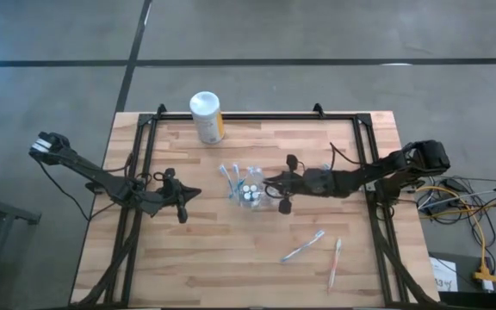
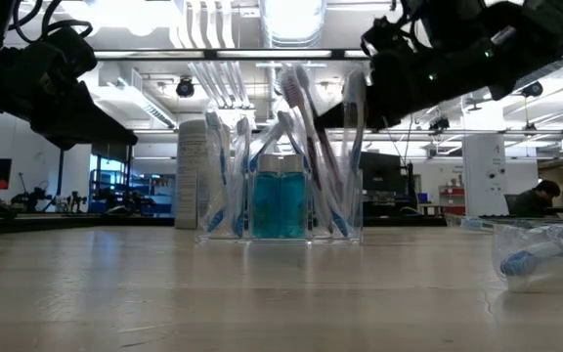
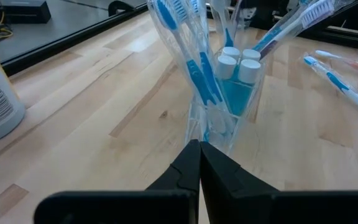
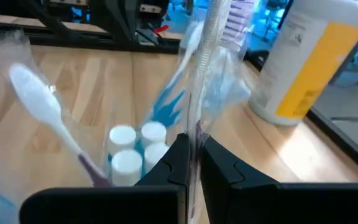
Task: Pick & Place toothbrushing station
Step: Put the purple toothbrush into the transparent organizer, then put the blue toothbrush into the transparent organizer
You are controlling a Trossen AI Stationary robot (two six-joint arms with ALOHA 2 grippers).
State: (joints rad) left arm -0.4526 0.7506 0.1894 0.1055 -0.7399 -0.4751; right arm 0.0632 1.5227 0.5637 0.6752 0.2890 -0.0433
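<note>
A clear plastic cup [image 1: 246, 193] stands at mid-table holding several white-and-blue toothbrushes and teal tubes with white caps [image 3: 236, 62]. My right gripper [image 1: 270, 181] reaches level to the cup's right side and is shut on a clear-wrapped toothbrush [image 4: 211, 56]. That brush rises head up above the fingers. My left gripper [image 1: 198, 193] is shut and holds nothing. It points at the cup from the left and stops short of it, with the cup [image 3: 229, 115] just ahead of its fingertips [image 3: 199, 152]. Two more toothbrushes [image 1: 304, 247] [image 1: 335, 263] lie flat on the table, near right. My right gripper pinches the wrapped toothbrush's handle [image 4: 195, 127] between its two fingers, coming nearly level from the table's right and lying across the brush. The brush stands close to upright, its bristled head [image 4: 241, 15] above the fingers. The fingers hide its lower end.
A white canister with a yellow label [image 1: 206, 116] stands at the far edge, left of centre. A black metal frame [image 1: 136, 172] runs along the table's left, right and far sides. Bare wood lies at the near left.
</note>
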